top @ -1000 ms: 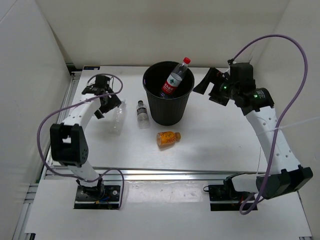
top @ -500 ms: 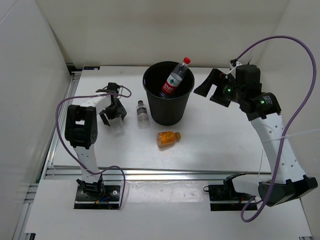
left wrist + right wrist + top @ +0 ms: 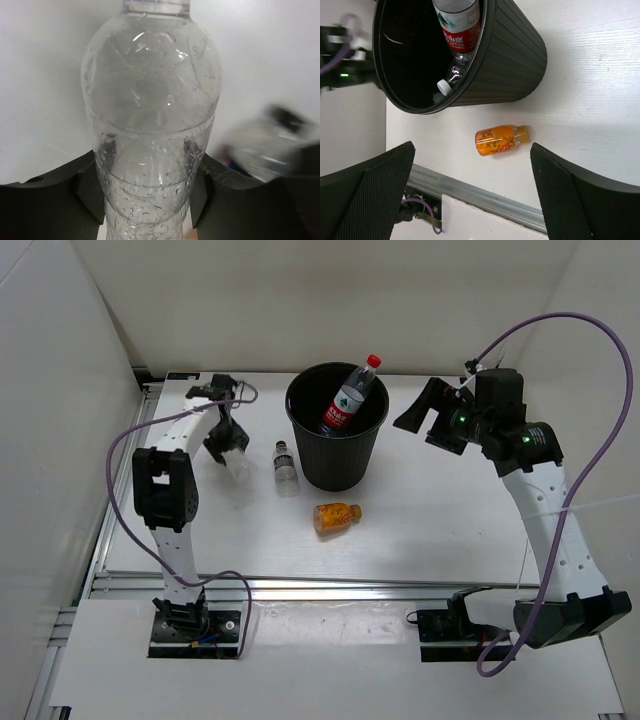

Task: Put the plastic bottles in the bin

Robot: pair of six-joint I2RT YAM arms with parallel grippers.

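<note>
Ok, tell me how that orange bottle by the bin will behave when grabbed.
The orange bottle lies on its side on the smooth white table, so a nudge will probably roll it. It looks full of orange liquid, so it is likely heavy for its size and fairly stiff. Its rounded, stubby body may slip from a loose grip.

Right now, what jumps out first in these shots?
The black bin stands centre back, with a red-capped bottle poking above its rim. The left gripper is shut on a clear bottle that fills the left wrist view. An orange bottle lies on its side in front of the bin, and the right gripper hangs open high up to the right of the bin.
</note>
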